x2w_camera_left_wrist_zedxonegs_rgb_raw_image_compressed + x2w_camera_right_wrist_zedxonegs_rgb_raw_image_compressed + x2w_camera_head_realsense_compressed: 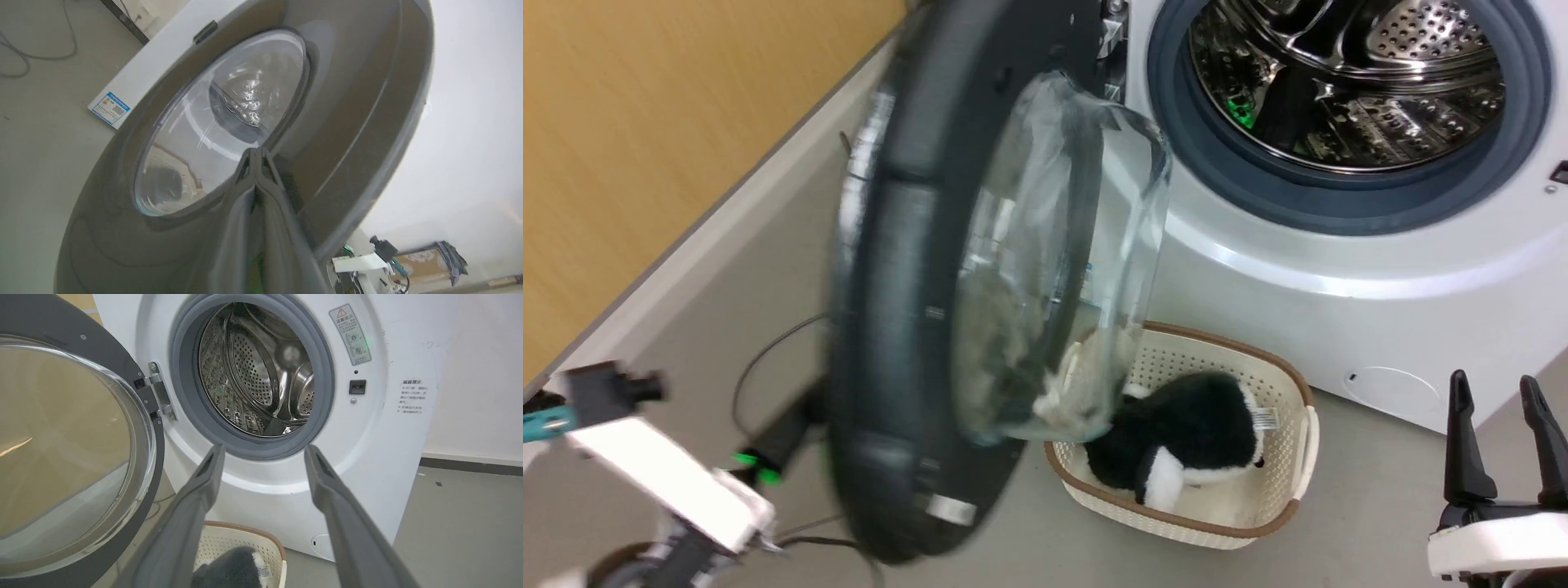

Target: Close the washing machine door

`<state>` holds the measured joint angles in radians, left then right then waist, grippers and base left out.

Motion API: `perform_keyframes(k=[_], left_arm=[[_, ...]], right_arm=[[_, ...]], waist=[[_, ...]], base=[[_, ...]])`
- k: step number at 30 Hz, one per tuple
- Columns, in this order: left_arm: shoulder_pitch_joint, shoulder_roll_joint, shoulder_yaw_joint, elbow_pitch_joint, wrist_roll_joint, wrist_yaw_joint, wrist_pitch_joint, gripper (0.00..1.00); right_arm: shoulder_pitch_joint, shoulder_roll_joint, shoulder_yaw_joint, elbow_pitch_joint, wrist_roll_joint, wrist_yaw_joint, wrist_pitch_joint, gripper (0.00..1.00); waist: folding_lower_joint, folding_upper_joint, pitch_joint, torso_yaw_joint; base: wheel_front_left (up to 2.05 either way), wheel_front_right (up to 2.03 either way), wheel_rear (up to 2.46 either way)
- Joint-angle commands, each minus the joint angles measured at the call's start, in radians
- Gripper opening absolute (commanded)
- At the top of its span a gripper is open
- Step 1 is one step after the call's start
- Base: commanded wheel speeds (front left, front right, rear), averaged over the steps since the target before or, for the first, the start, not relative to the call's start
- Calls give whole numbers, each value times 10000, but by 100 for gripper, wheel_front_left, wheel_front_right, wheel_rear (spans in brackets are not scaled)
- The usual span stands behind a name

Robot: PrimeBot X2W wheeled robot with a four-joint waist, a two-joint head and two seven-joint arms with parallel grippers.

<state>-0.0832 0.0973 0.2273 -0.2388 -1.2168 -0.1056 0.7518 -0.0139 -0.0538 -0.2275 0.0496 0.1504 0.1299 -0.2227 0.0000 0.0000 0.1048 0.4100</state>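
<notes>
door [890,343] stands open, out from washer [1339,278] | left end effector [257,153] pinched closed on nothing, tips against door's outer face | right end effector [1493,384] spread wide, empty, near basket [1282,392]

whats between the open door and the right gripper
In the head view, a cream basket holding a black-and-white plush toy sits on the floor between the washing machine door and the right gripper.
</notes>
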Motion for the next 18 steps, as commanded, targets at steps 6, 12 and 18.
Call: perform_keyframes(k=[6, 12, 18], left_arm=[[390, -189, -1575, -1278, -645, -146, 244, 0], [79, -222, -3236, -1420, -557, -212, -541, 0], [-771, -240, -4889, -136, -241, -251, -2571, 0]], right_arm=[[-204, 32, -180, 44, 112, 7, -191, 100], [-397, 34, -220, 52, 213, 8, -316, 100], [-526, 36, -229, 101, 350, 8, -391, 100]], waist=[[0, 0, -21, -533], [0, 0, 217, -1500], [0, 0, 422, -2727]], base=[[0, 0, 0], [0, 0, 0], [0, 0, 0]])
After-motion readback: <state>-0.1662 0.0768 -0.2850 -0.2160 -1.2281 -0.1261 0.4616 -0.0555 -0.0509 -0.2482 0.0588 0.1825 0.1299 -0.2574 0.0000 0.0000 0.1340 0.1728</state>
